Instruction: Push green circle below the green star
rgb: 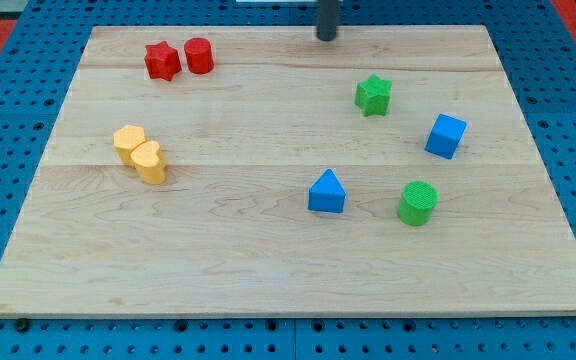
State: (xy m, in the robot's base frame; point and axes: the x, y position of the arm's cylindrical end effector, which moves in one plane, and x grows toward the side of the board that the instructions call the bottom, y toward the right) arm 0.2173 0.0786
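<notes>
The green circle (pixel 418 203) is a short ribbed cylinder standing at the view's lower right of the wooden board. The green star (pixel 373 95) sits above it and a little to the left, in the upper right part of the board. My tip (pixel 326 38) is the end of the dark rod at the view's top edge of the board, up and to the left of the green star and far from the green circle. It touches no block.
A blue cube (pixel 446 136) lies right of the star. A blue triangle (pixel 327 192) lies left of the green circle. A red star (pixel 162 61) and red cylinder (pixel 199 55) stand at upper left. Two yellow blocks (pixel 140 153) sit at left.
</notes>
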